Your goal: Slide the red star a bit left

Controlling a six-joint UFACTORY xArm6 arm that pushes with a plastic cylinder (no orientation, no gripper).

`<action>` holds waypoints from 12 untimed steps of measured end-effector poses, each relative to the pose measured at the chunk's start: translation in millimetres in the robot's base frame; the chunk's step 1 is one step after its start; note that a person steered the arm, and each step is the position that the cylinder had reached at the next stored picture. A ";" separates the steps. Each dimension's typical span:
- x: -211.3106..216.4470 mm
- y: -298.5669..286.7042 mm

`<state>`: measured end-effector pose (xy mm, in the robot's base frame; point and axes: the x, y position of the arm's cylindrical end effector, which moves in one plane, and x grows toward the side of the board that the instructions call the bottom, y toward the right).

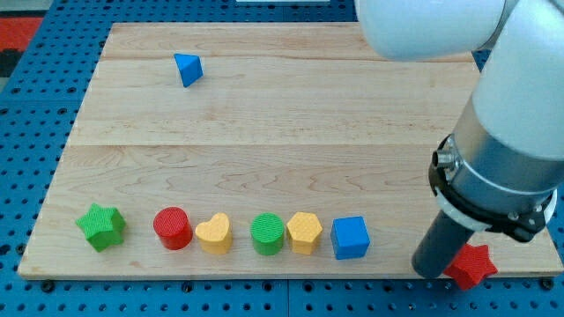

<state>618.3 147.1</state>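
- No writing, labels or containers are legible anywhere.
- The arm carries no claw, only a rod; my tip (438, 269) sits at the counter's (291, 150) bottom right corner, touching the red star (471, 267) on its left side.
- The blue cube (350, 238) lies nearby to the left.

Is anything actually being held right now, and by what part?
Nothing is held. My tip only pushes; it sits against the red star's left side.
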 end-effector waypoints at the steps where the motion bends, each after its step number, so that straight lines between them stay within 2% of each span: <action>1: 0.7 -0.4; 5: -7.9 57.6; 6: -50.4 35.9; 7: -106.7 82.4; 8: -102.3 182.7; 9: -92.0 197.6; 10: -22.7 196.5; 11: -3.0 190.4; 12: -1.2 187.9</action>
<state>617.0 335.0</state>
